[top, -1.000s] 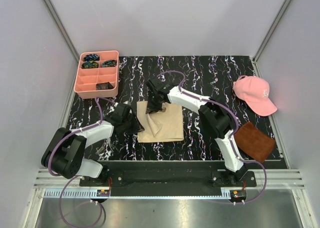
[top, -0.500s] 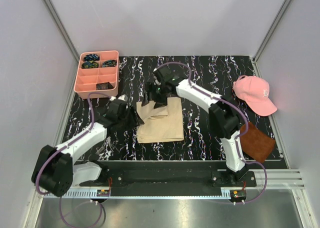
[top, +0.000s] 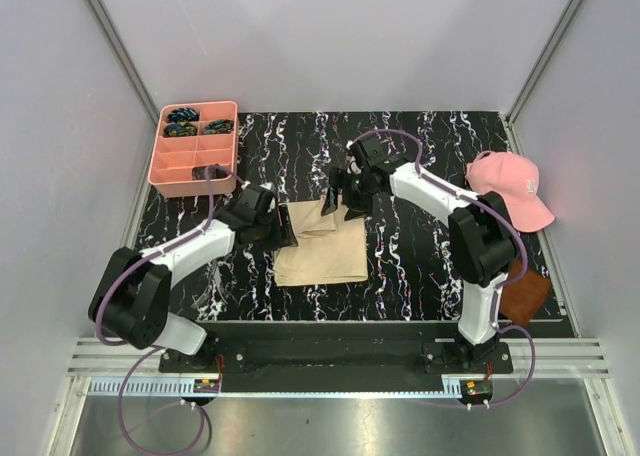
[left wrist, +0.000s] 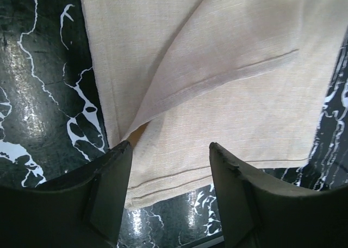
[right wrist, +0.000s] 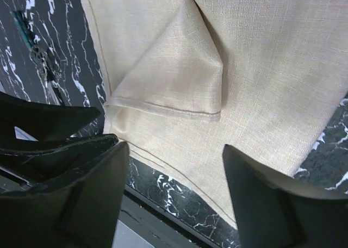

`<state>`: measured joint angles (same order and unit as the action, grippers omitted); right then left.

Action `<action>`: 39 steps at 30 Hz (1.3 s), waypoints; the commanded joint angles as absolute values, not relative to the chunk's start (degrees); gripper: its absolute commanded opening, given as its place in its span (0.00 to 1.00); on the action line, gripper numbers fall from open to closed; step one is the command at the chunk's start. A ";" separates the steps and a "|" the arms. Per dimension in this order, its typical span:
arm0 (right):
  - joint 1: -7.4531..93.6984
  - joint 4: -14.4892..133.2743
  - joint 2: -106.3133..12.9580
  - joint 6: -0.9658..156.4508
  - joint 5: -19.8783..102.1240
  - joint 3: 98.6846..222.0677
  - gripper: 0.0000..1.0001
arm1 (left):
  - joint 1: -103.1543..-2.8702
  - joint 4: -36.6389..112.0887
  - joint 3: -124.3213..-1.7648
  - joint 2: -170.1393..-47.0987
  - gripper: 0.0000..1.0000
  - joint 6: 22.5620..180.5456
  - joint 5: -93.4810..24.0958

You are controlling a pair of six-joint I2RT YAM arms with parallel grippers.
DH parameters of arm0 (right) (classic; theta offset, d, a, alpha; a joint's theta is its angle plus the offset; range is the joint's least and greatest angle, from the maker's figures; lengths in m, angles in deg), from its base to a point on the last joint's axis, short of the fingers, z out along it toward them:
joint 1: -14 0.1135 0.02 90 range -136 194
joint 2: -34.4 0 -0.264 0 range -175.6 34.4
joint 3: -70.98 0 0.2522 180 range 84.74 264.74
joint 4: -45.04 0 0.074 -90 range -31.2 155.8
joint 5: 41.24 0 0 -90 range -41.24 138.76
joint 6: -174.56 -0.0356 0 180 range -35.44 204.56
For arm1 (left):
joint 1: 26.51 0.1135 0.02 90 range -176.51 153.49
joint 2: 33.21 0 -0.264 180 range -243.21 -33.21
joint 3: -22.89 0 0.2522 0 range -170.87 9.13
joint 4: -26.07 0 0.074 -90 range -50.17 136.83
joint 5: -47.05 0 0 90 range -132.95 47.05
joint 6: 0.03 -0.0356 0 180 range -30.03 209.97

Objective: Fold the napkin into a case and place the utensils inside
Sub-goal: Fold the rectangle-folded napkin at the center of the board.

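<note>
The beige napkin point(top: 325, 251) lies flat on the black marbled table point(top: 420, 246), with a folded flap across its far left part. My left gripper point(top: 284, 233) is open at the napkin's left edge, and in the left wrist view its jaws point(left wrist: 169, 146) straddle the cloth point(left wrist: 217, 68) without holding it. My right gripper point(top: 337, 199) hovers open over the napkin's far edge. The right wrist view has it point(right wrist: 174, 147) above the creased flap point(right wrist: 179, 79) with nothing gripped. The utensils lie on the table left of the napkin.
A pink compartment tray point(top: 193, 148) with small dark items stands at the far left. A pink cap point(top: 510, 188) lies at the right. A dark brown square point(top: 527, 296) is partly hidden behind the right arm. The left arm's dark fingers point(right wrist: 49, 123) show in the right wrist view.
Both grippers have opened and let go of the napkin. The raised flap now lies down on the cloth. The right gripper drew back to the right; the left gripper stayed at the napkin's edge.
</note>
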<state>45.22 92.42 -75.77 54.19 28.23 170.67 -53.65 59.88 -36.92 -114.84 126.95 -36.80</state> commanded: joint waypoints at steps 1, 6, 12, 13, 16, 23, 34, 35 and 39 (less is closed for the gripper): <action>45.02 86.66 -77.13 56.43 24.33 169.73 0.73 | -53.85 60.83 -40.79 -118.36 0.62 123.64 -38.12; 44.23 85.25 -80.11 56.34 23.36 169.65 0.70 | -53.76 61.71 -42.20 -120.84 0.63 122.59 -38.38; 43.09 83.76 -81.70 56.52 22.66 168.06 0.70 | -53.85 61.36 -42.03 -121.63 0.60 122.58 -37.42; 43.17 83.41 -81.87 56.52 22.31 167.98 0.70 | -53.85 61.36 -41.85 -121.54 0.60 122.76 -37.42; 43.09 82.36 -82.67 56.35 20.82 167.71 0.69 | -53.85 61.54 -41.76 -120.93 0.61 122.93 -38.12; 43.09 80.25 -83.81 54.94 18.36 166.66 0.56 | -53.85 61.97 -43.16 -116.71 0.63 122.41 -38.56; 42.56 78.93 -83.90 54.24 16.42 166.13 0.41 | -53.85 62.76 -48.88 -127.34 0.66 119.51 -36.71; 42.47 78.92 -83.90 54.15 16.25 166.13 0.40 | -53.85 62.94 -49.06 -128.21 0.66 119.16 -36.89; 42.12 78.75 -83.37 53.97 15.98 166.48 0.33 | -53.85 63.29 -49.06 -128.14 0.65 119.24 -37.94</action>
<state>42.84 80.80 -83.74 54.30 17.78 166.08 -53.69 63.27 -47.10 -128.56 120.78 -36.89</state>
